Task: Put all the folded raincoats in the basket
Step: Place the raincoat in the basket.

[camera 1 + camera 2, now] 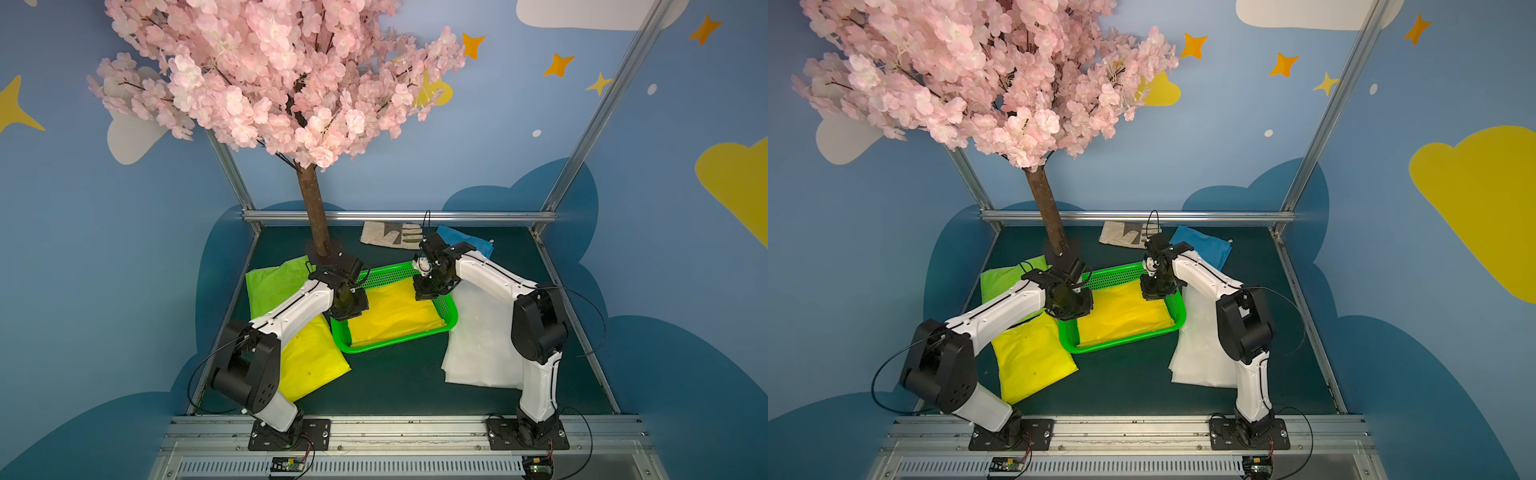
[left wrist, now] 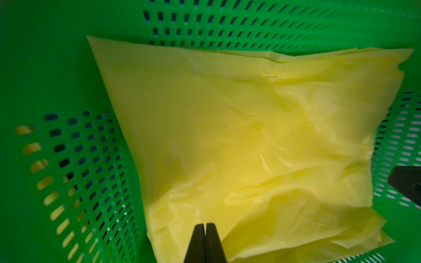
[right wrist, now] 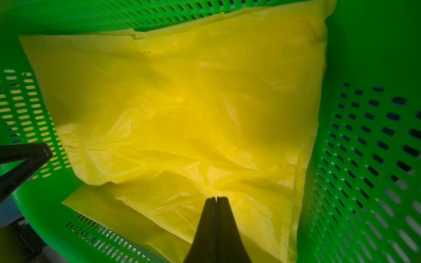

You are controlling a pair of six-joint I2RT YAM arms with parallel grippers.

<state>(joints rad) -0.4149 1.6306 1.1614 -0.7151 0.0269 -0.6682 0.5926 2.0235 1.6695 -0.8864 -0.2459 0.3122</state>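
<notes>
**Top views.** The bright green rectangular plastic basket (image 1: 399, 344) (image 1: 1126, 341) with perforated mesh walls stands at the centre of the dark table (image 1: 395, 386). The folded raincoat (image 1: 395, 311) (image 1: 1121, 309), a flat pack of thin yellow plastic film, lies inside the basket and covers most of its floor. My left gripper (image 1: 350, 311) (image 1: 1069, 309) points down at the 9 o'clock end of the basket. My right gripper (image 1: 424, 293) (image 1: 1152, 293) points down at the 2 o'clock corner. Both are over the raincoat's edges, and my wrists hide the fingertips here. Outside the basket, a second yellow folded film pack (image 1: 311, 357) lies at 8 o'clock and a white folded film pack (image 1: 478, 345) lies at 3 o'clock.

**Left wrist view.** The left gripper (image 2: 206, 227) has its two black tapered fingers pressed together, with nothing visible between them. The tips are over one edge of the raincoat (image 2: 239, 125). I cannot tell whether they touch it. The film is glossy and translucent, with loose layers and creases at that edge. The basket (image 2: 45, 68) shows slotted walls on three sides.

**Right wrist view.** The right gripper (image 3: 216, 200) is likewise pressed together and holds nothing visible, with its tips over the opposite edge of the raincoat (image 3: 182, 102). The film is wrinkled near the tips and smoother farther away. One corner rides up the basket (image 3: 364, 57) wall.
</notes>
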